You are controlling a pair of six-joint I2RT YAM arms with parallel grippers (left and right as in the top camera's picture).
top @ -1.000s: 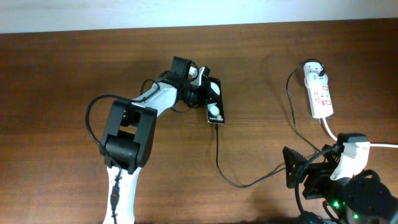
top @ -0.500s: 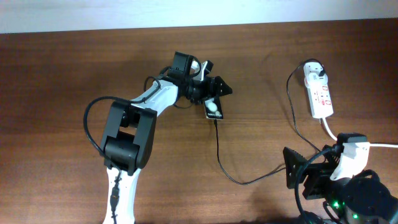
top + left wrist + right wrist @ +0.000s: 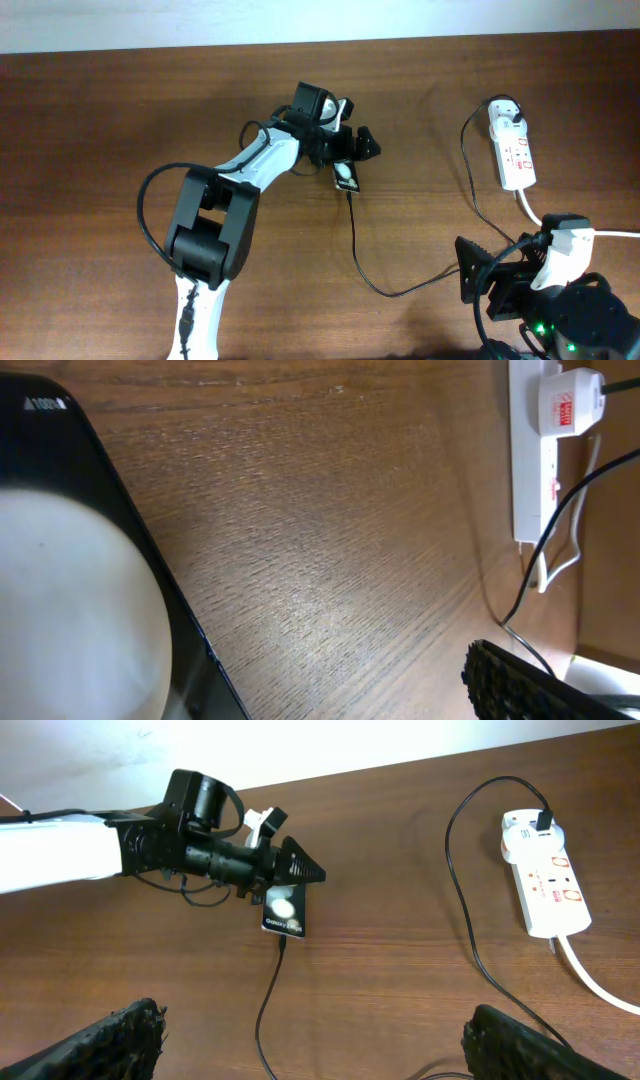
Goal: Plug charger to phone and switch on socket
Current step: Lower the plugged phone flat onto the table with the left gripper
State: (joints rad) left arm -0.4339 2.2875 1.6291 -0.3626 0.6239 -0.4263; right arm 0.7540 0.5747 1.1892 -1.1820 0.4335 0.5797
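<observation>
The black phone (image 3: 346, 177) lies on the wooden table, with white blobs on its face, and its far end sits under my left gripper (image 3: 356, 134). That gripper is open, its fingers spread above the phone and not closed on it. Close up, the phone (image 3: 60, 610) fills the left of the left wrist view. The thin black charger cable (image 3: 357, 255) runs from the phone's near end, loops across the table and climbs to its white plug (image 3: 510, 110) in the white socket strip (image 3: 517, 157). My right gripper (image 3: 320, 1055) hangs open at the near right with nothing held.
The socket's thick white cord (image 3: 528, 208) trails toward the right arm's base (image 3: 565, 300). A slack loop of charger cable (image 3: 268, 1010) lies below the right gripper's fingers. The table's far edge meets a white wall (image 3: 320, 20).
My left gripper went from shut on the phone to wide open and shifted slightly right. The phone settled a little farther away. The right arm stayed still.
</observation>
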